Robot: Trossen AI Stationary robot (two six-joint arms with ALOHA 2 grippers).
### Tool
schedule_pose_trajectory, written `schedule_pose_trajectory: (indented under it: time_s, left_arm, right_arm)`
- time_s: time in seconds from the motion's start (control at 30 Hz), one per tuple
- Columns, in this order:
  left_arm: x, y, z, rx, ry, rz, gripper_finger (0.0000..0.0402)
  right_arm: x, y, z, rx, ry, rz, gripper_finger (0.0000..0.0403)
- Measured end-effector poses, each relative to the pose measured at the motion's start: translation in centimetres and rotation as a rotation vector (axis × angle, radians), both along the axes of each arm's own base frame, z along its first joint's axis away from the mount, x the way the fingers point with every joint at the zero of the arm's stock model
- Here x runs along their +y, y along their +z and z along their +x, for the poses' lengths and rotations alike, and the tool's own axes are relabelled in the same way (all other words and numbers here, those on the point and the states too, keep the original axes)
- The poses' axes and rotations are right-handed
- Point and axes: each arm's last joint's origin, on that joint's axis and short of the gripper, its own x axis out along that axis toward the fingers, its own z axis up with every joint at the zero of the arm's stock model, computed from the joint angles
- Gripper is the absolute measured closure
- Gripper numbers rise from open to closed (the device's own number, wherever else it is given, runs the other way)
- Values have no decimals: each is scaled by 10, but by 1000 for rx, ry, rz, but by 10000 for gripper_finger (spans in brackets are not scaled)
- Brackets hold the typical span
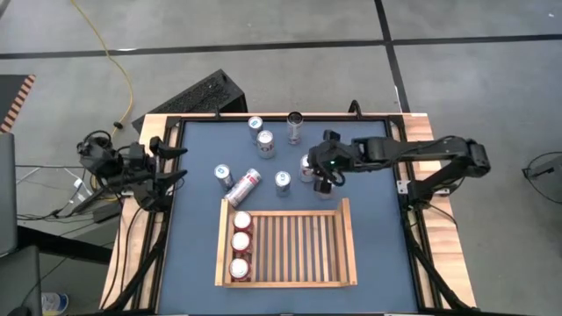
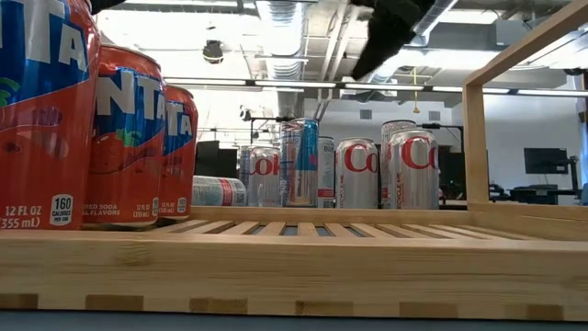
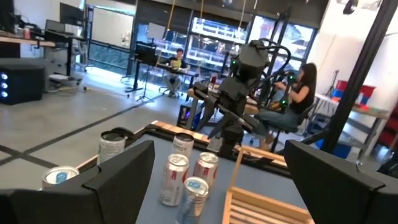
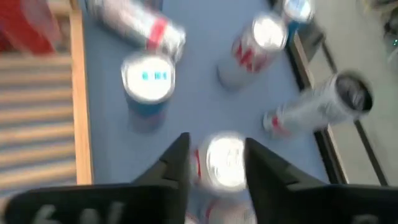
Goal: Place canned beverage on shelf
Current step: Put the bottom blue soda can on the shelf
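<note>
The target, a silver-and-red cola can, stands upright on the blue tabletop, just beyond the far rim of the shelf and near its right end. The right gripper is over this can; in the right wrist view its fingers are spread, with the can top between them and no clamp made yet. Judgement: the step in hand is the approach to grasp. The next move calls for lowering squarely over the can, closing, then lifting clear of the low rim before crossing onto the slats.

The shelf holds three orange soda cans in a column at its left end; the rest of the slatted floor is bare, leaving ample room for placing.

Nearby hazards: a blue-topped can stands just beside the target on the left, a fallen can lies farther left, and more upright cans stand toward the table's far edge. Sideways sweep risks toppling them.

The left gripper waits at the table's left edge, fingers apart, holding nothing.
</note>
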Motion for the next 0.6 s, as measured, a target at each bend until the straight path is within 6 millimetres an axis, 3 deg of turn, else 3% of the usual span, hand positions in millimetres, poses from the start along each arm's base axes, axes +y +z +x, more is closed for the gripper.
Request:
schedule_pose_trajectory:
  time_s: [0.13, 0.27, 0.6]
  left_arm:
    - [-2, 0, 3, 23, 21, 37, 53]
    - [-1, 4, 3, 5, 61, 31, 53]
    - [2, 5, 1, 40, 184, 66, 53]
  right_arm:
    - [-5, -3, 5, 89, -10, 23, 208]
    - [-16, -6, 11, 150, -33, 33, 171]
    - [-61, -19, 21, 189, -64, -19, 164]
